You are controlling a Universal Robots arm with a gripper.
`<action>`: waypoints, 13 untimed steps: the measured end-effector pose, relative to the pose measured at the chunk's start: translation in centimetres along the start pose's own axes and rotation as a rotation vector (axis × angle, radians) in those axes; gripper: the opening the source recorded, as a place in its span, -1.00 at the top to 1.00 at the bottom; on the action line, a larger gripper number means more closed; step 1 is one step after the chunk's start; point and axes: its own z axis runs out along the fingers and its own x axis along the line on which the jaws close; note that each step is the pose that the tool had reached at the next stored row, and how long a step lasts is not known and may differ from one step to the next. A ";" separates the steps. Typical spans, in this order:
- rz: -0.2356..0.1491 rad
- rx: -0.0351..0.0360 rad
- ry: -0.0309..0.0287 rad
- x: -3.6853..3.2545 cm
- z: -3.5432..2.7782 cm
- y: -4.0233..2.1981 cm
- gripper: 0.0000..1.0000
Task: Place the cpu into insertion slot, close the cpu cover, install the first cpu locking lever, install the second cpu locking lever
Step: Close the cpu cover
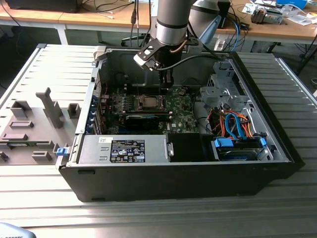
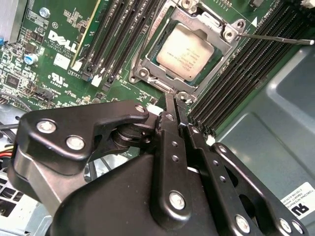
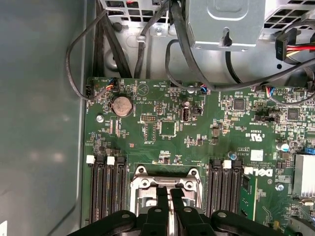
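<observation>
In the exterior view, an open computer case [image 1: 285,144] was seen holding a green motherboard [image 1: 181,106]. The cpu [image 1: 147,102] was seated on it, the gripper [image 1: 167,85] was hung at the chip's one o'clock, and a cable bundle [image 1: 233,124] lay at three o'clock. In the second wrist view, the cpu was lodged in the insertion slot [image 2: 156,49], with the cpu cover [image 2: 216,27] laid flat around it. The fingers [image 2: 170,110] were nearly closed, just beside that frame. In the first wrist view, the gripper was poised at the socket, between memory slots [image 3: 106,191].
</observation>
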 end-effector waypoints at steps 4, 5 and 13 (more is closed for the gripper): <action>0.000 0.0001 0.0000 0.00 0.00 -0.01 0.67; 0.000 0.0000 0.0000 0.00 0.00 -0.03 0.67; 0.000 0.0000 0.0001 0.03 0.01 -0.43 0.67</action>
